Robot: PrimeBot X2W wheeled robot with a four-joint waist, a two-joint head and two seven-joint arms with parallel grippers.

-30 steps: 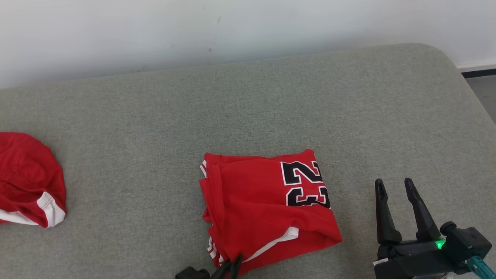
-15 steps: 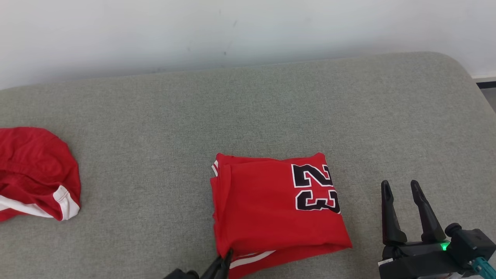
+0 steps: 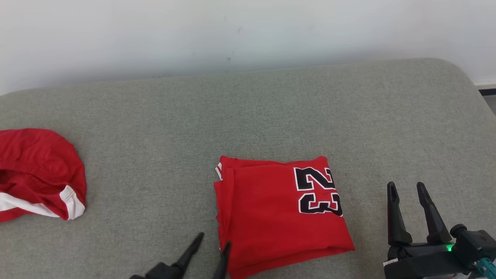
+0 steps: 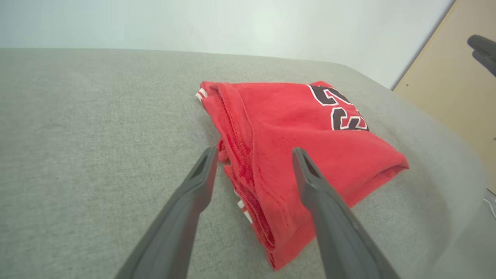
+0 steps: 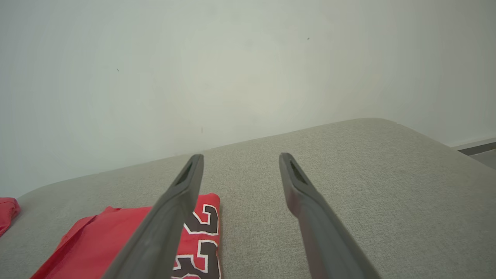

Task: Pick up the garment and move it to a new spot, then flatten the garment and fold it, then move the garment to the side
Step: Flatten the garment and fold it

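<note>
Nearest you, your left gripper (image 3: 214, 239) has its jaws spread wide and grips nothing. The near left corner of the folded red garment (image 3: 279, 209) lies right at its tips. In the left wrist view the layered edge runs between the two fingers. The garment sits flat on the grey cushion (image 3: 155, 116), with the number 23 (image 3: 318, 190) at its far right. Just right of it, not touching, your right gripper (image 3: 406, 185) is parted too, and empty. Far left lies another red cloth (image 3: 38, 170), well apart. Beyond is the pale wall (image 3: 232, 31).
</note>
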